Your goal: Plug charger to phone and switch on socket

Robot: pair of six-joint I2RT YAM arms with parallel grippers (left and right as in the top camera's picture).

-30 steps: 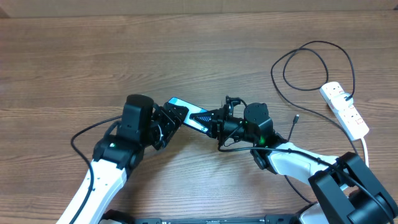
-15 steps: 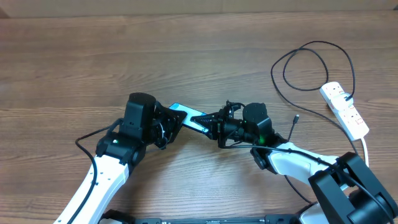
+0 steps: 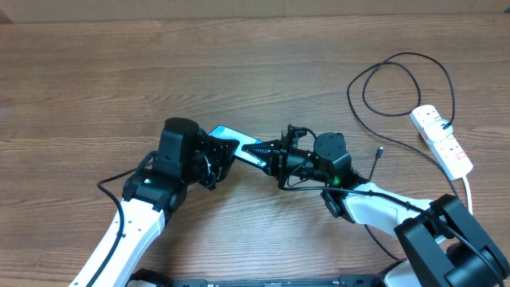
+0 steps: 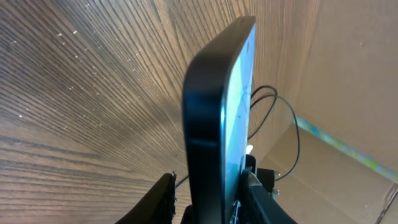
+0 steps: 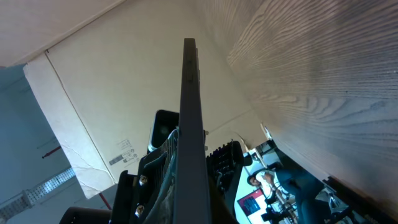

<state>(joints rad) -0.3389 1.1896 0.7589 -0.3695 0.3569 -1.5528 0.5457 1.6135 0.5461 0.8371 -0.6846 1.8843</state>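
Observation:
The phone, its light blue screen up, is lifted off the table between both grippers. My right gripper is shut on its right end; in the right wrist view the phone's dark edge runs up from between the fingers. My left gripper straddles the left end. In the left wrist view the phone touches one finger and a small gap shows at the other. The charger's black cable loops at the right, with its plug tip lying loose. The white socket lies at the far right.
The socket's thick white cord runs off toward the front right edge. A cardboard wall stands behind the table. The cable loop also shows in the left wrist view.
The left arm has barely moved at the phone's end. The phone has tilted a little and stays lifted. The right gripper has barely moved.

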